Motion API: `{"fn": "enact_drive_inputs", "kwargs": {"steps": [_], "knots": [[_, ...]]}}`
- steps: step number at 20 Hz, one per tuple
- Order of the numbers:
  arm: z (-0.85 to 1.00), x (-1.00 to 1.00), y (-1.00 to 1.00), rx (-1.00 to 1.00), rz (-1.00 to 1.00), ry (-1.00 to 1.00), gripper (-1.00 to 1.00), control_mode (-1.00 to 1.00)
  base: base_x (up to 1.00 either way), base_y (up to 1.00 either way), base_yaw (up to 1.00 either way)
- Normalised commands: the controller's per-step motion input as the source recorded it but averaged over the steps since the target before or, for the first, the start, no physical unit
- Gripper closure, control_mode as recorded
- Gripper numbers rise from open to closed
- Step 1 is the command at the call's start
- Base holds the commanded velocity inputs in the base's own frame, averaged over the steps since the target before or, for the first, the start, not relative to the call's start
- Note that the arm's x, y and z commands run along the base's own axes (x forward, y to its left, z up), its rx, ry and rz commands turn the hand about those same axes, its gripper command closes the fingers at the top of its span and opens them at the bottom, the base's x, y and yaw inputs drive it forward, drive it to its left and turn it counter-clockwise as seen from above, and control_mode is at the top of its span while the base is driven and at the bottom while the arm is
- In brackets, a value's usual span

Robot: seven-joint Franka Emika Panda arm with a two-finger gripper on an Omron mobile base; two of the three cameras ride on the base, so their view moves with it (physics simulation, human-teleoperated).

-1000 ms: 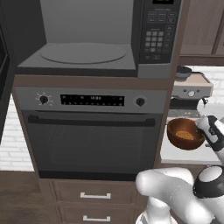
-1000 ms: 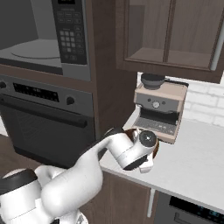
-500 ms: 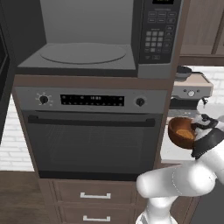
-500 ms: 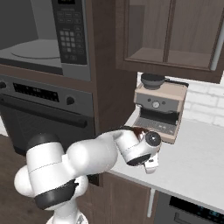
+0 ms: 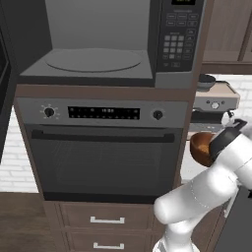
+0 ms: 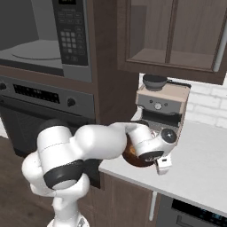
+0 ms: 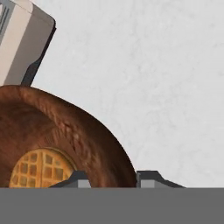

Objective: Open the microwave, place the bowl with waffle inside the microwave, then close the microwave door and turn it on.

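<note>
Gripper (image 7: 109,178) fingertips, cut off by the lower edge of the hand view, stand wide apart astride the rim of the bowl with waffle (image 7: 52,144), one tip inside and one outside, not yet closed on that rim. Much of the bowl runs off the frame at 9 o'clock, and the waffle (image 7: 37,168) is sliced at 6 o'clock. From the left base view the bowl (image 5: 201,147) shows as a brown crescent half hidden behind the robot's wrist; from the right base view its dark underside (image 6: 135,156) peeps out below the hand. It sits at the near corner of the white countertop (image 6: 208,159), just in front of a beige coffee machine (image 6: 160,104) whose lower part is masked by the wrist. At 10 o'clock of the bowl stands the microwave (image 5: 98,42), its grey cavity and round turntable (image 5: 93,60) exposed; the microwave door (image 5: 4,74) is a dark sliver at the left edge, mostly out of frame. Keypad (image 5: 178,37) symbols are too small to read. Below it sits a wall oven (image 5: 103,147), then drawers (image 5: 106,219); upper wooden cabinets (image 6: 177,35) and white brick tiling (image 6: 201,102) back the counter.
</note>
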Motion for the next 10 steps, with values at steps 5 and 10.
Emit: {"fn": "enact_drive_inputs", "kwargs": {"steps": [5, 10], "knots": [[0.21, -0.55, 0.06, 0.00, 0.01, -0.08, 1.00, -1.00, 0.00, 0.00, 0.00], [0.66, -0.54, 0.10, 0.00, 0.00, -0.23, 1.00, -1.00, 0.00, 0.00, 0.00]]}}
